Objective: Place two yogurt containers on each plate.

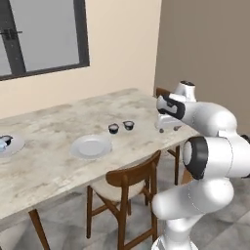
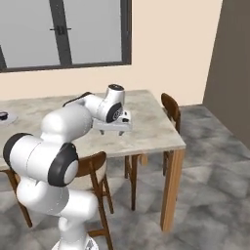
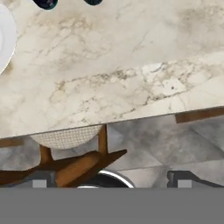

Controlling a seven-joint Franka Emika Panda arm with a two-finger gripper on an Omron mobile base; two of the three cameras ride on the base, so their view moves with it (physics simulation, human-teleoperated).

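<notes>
I hold the gripper wide apart and empty, approach step; next reach to the two yogurt cups beside the near plate.

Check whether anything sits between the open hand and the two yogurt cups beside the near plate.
Nothing visible does: only bare table lies between the hand and the two yogurt cups, which stand just beyond the near plate.

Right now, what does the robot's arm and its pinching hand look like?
The arm is made of fat, rounded, glossy white shells joined by dark black bands at the joints. Its white two-finger gripper is small and boxy, with two little dark finger tips. No cables or markings show.
</notes>
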